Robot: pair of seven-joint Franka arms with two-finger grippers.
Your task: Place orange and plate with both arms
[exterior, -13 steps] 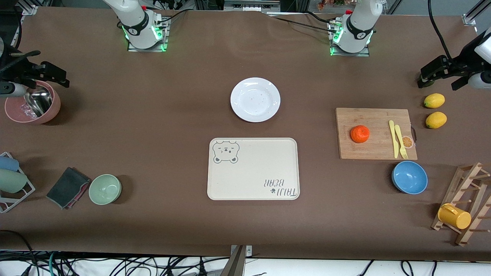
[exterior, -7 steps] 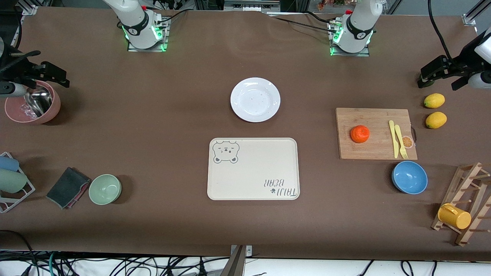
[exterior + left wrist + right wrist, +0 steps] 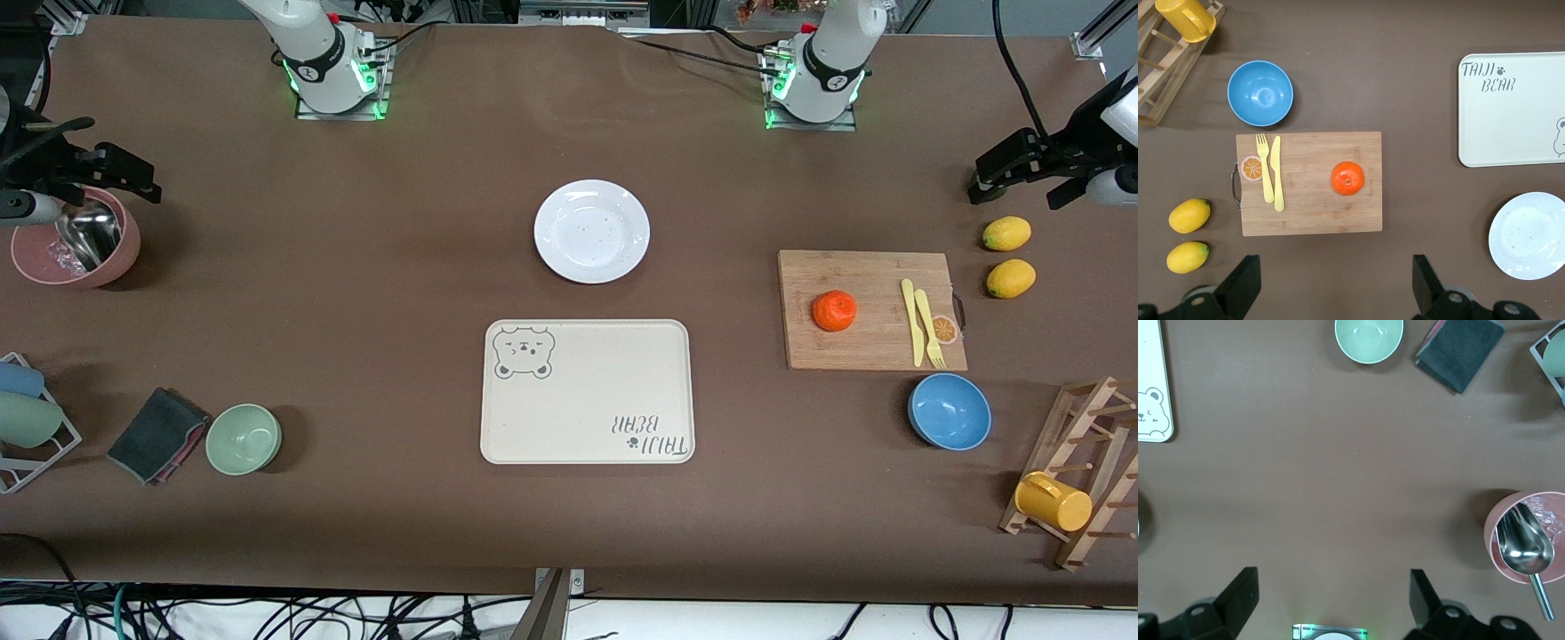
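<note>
Showing only wristward: orange's (image 3: 1347, 178) dimple

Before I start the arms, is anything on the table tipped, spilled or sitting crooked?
Nothing stands out. The orange sits whole on the cutting board, the plate lies flat and bare, and the tray sits square. Both the left gripper and right gripper are open and hold nothing.

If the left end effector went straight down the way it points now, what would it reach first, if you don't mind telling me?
Probably bare table, just off the cutting board. The open left end effector has nothing between its fingers; the orange lies off that line. Depth is uncertain.
</note>
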